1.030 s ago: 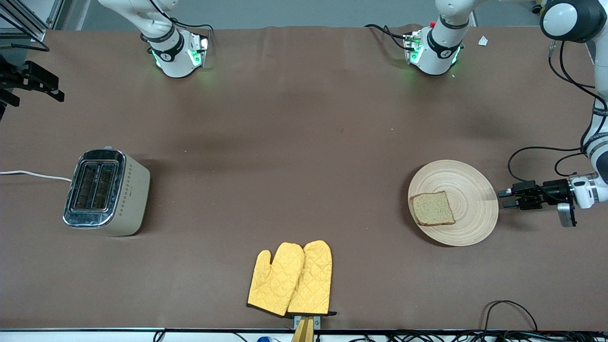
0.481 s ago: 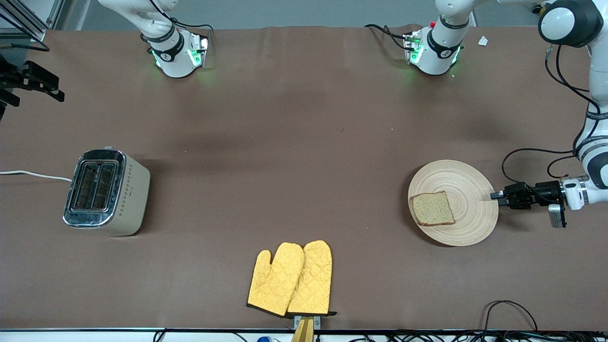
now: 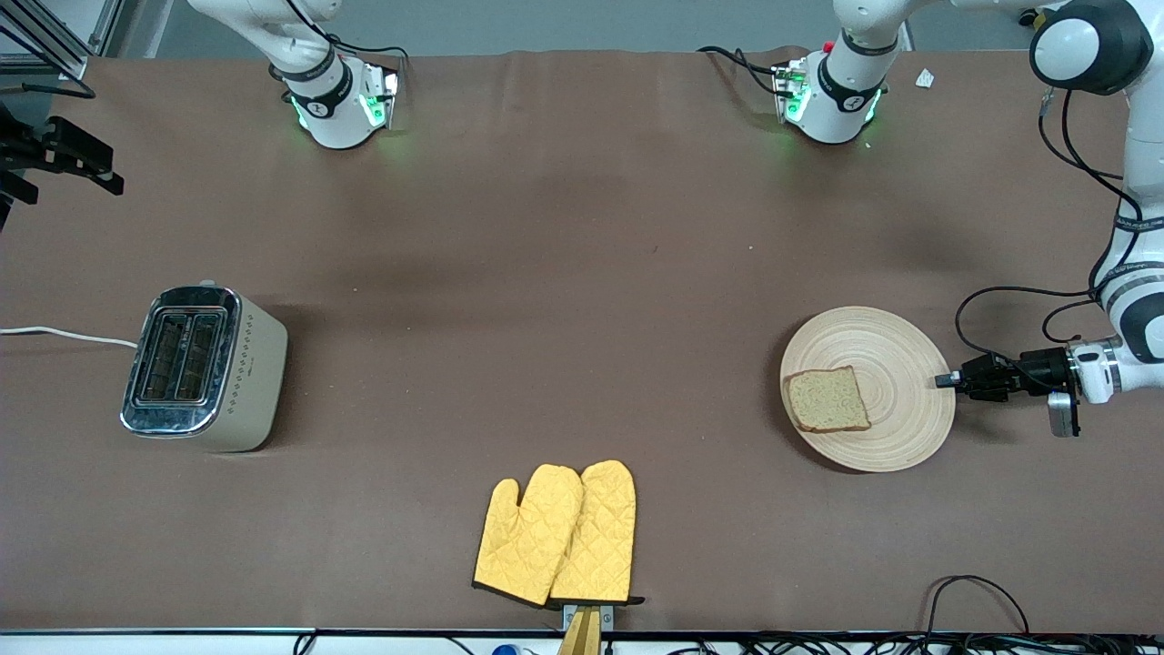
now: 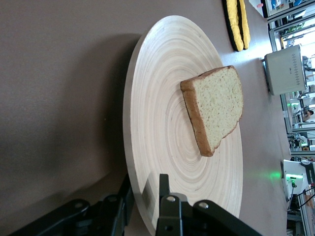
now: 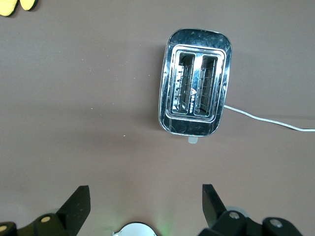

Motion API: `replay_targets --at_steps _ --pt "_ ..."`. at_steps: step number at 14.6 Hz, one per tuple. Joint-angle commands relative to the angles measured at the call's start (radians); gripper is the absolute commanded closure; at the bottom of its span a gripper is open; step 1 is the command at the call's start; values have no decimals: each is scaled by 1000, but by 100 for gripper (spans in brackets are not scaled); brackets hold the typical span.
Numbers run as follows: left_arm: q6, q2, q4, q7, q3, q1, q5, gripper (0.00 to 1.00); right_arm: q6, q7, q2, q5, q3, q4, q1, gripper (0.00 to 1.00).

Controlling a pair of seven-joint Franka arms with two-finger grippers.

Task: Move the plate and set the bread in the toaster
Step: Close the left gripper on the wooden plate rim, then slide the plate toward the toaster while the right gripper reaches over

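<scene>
Left gripper (image 3: pixel 946 380) is pinching the rim of the plate (image 3: pixel 900 364) at the left arm's end of the table.

The plate is lying flat on the brown table (image 3: pixel 582 273), with the bread (image 3: pixel 827 399) sitting on it toward the right arm's end, well apart from the gripper. In the left wrist view the two fingers (image 4: pixel 167 196) are straddling the plate's (image 4: pixel 162 98) edge, one above and one below, and the bread (image 4: pixel 216 105) is lying near the plate's far edge. The toaster (image 3: pixel 205 367) is standing at the right arm's end, both slots empty. A pair of yellow oven mitts (image 3: pixel 556 534) is lying nearer the front camera, between the two. The right gripper (image 5: pixel 145 199) is waiting spread wide above the toaster (image 5: pixel 194 95).
</scene>
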Motion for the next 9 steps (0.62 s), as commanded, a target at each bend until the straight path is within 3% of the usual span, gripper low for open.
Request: replay_targets --at_steps 1,3,7,9 --pt "-11 19 17 -24 0 -3 -27 85 2 -5 -6 13 -2 -5 0 0" --pt "-28 17 17 -76 -1 -3 -27 98 2 -5 -6 13 0 -5 -1 0" --pt "-37 10 20 -128 -33 -5 -25 100 2 -4 -6 13 -2 -5 0 0" --pt "-40 -3 23 -211 -96 0 -22 100 -8 -4 -6 13 -2 -5 -1 0"
